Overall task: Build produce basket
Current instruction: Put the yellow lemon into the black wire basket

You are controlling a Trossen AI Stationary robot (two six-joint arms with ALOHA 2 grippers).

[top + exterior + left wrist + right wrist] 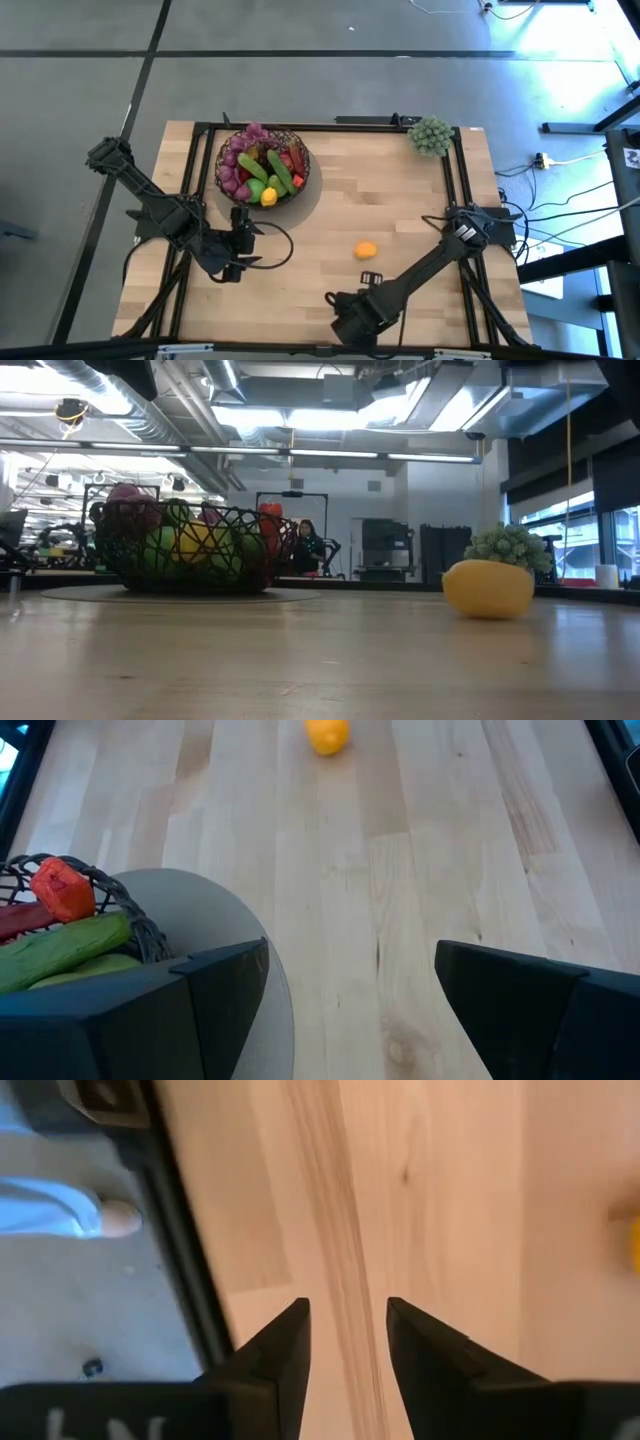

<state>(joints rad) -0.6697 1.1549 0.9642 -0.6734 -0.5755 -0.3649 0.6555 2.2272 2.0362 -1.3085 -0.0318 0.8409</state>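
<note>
**On the counter: basket nearly full, one lemon left out**

At the far left of the counter sits the basket, and it is already heaped. From above I can make out purple grapes along its left side, a long green cucumber lying across the middle, something red at the right edge, probably a pepper, and a yellow lemon at the near rim. From counter level the mesh shows green, yellow and red pieces piled against one another. So most of the job looks done.

What remains, as far as I can see, is a single yellow-orange lemon, lying alone on the bare wood well apart from the basket, toward the middle and nearer the front. The pale-green bushy clump stands at the far right corner, and I would not count it as produce.

The left gripper hangs just in front of the basket, close to its near rim, fingers spread wide and holding nothing; its own camera looks past them at bare wood, with the stray lemon farther off.

The right gripper is low at the front edge of the counter, fingers set to a narrow gap with nothing between them, only the wood below. It touches nothing, and the lemon lies near it, a little farther in from the edge.
</note>
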